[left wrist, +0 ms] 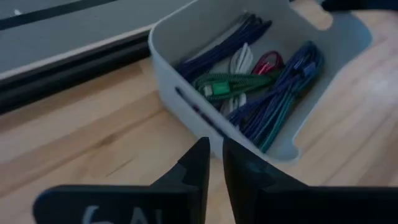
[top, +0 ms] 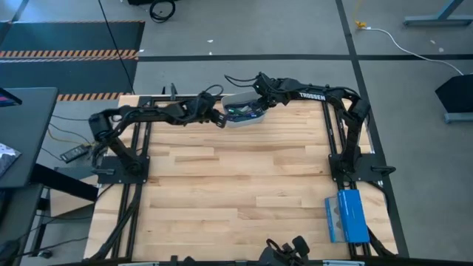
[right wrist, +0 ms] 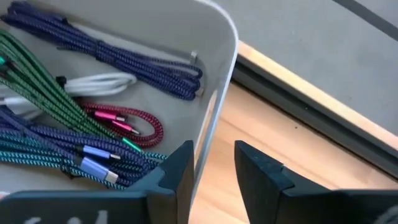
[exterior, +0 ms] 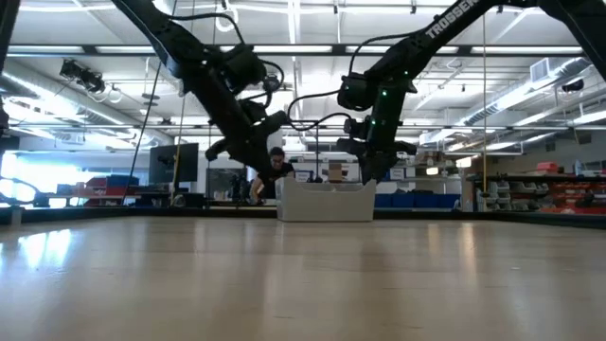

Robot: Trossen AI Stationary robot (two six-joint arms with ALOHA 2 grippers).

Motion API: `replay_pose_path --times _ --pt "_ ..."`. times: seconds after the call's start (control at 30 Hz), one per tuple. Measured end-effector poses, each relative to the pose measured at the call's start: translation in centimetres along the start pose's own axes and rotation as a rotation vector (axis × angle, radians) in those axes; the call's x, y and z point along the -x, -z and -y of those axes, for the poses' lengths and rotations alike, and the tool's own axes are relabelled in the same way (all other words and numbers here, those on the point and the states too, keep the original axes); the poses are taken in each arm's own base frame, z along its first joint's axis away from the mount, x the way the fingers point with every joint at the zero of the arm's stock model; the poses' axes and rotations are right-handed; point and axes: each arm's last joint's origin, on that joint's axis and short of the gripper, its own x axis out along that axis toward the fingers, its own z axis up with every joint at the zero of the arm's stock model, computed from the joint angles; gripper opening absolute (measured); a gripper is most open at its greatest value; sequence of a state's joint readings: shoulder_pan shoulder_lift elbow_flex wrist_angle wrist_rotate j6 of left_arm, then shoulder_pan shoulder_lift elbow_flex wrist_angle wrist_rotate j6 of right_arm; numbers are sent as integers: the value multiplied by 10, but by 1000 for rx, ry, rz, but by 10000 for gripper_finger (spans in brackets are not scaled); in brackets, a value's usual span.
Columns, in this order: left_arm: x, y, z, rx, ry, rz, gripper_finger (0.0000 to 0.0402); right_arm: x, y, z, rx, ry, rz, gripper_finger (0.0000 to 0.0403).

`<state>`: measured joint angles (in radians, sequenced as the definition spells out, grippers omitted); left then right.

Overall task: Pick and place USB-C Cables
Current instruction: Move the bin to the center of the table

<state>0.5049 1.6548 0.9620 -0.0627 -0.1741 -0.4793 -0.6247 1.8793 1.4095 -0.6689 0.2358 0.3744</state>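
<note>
High view shows the bench (top: 222, 192) mostly bare, with both arms reaching to its far edge where a grey bin (top: 242, 112) sits. A blue box (top: 346, 216) lies near the right arm's base. The bin holds the cables (left wrist: 249, 87): purple-blue, green, white and magenta bundles piled loosely together, none yet out on the wood. The left tool (left wrist: 214, 163) hovers just outside the bin's near wall, its fingers almost together and holding nothing. The right tool (right wrist: 213, 167) straddles the bin's rim, fingers parted, one inside and one outside, probably to steady the bin so the other arm can pick.
</note>
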Motion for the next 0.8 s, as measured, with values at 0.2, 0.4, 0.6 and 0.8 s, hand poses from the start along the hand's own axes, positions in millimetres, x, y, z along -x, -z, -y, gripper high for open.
replay_pose_path --times 0.2,0.4,0.6,0.8 --pt "-10 -12 7 3 6 10 37 -11 13 0 8 -24 -37 64" --pt "-11 -12 8 -27 0 -7 29 -17 24 -6 43 -43 -35 11" --pt "-10 -3 3 -87 -45 -100 27 -14 31 -15 29 -56 -63 6" --pt "-9 4 -2 -112 -96 -171 27 -9 45 -24 -20 -60 -162 4"
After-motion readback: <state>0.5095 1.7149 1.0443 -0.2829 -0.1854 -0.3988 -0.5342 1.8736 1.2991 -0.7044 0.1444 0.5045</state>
